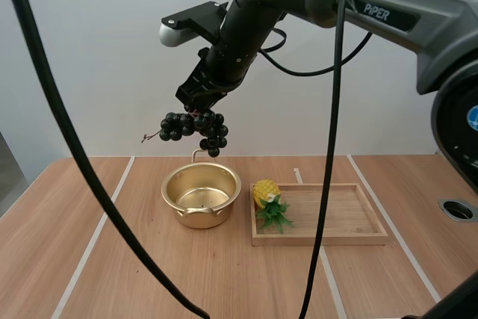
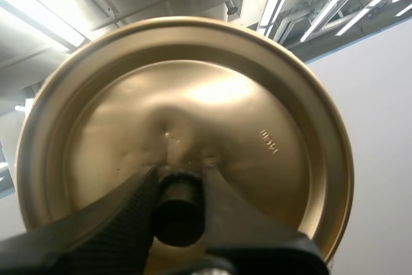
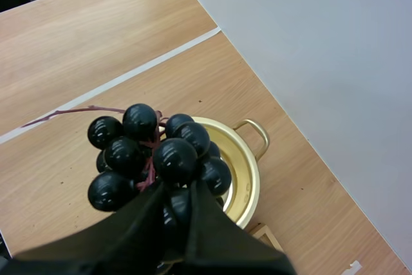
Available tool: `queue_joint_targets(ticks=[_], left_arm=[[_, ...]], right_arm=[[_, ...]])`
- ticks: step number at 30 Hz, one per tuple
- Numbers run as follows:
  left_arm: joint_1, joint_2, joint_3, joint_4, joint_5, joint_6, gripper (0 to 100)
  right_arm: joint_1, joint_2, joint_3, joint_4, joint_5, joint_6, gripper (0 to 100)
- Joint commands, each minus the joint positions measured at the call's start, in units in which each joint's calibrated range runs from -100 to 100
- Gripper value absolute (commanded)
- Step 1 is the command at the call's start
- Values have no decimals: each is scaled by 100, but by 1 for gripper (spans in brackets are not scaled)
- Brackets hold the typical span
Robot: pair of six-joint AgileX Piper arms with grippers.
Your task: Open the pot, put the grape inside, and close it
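Observation:
A gold pot (image 1: 201, 196) stands open on the table, left of the wooden tray. My right gripper (image 1: 200, 112) hangs well above it, shut on a bunch of dark grapes (image 1: 196, 130). From the right wrist view the grapes (image 3: 154, 156) hang over the pot (image 3: 248, 175), pinched at my right gripper (image 3: 177, 204). My left gripper (image 2: 178, 207) is shut on the black knob (image 2: 177, 214) of the gold lid (image 2: 187, 133), held up with its top side facing the camera.
A wooden tray (image 1: 343, 218) lies to the right of the pot, with a small toy pineapple (image 1: 269, 203) at its left end. A round hole (image 1: 457, 210) sits in the table at the far right.

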Motion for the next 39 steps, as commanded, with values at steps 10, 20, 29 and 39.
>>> queue_joint_targets(ticks=[10, 20, 29, 39], left_arm=[[5, -39, -44, 90, -124, -25, 0], [5, -39, -44, 116, -124, -25, 0], [5, -39, -44, 219, -124, -25, 0], [5, -39, -44, 247, -124, -25, 0]], right_arm=[[2, 782, 10, 38, -48, -80, 0], [2, 1317, 14, -316, -115, -80, 0], [2, 1677, 301, -329, -463, -80, 0], [2, 1980, 750, -842, -1016, -142, 0]])
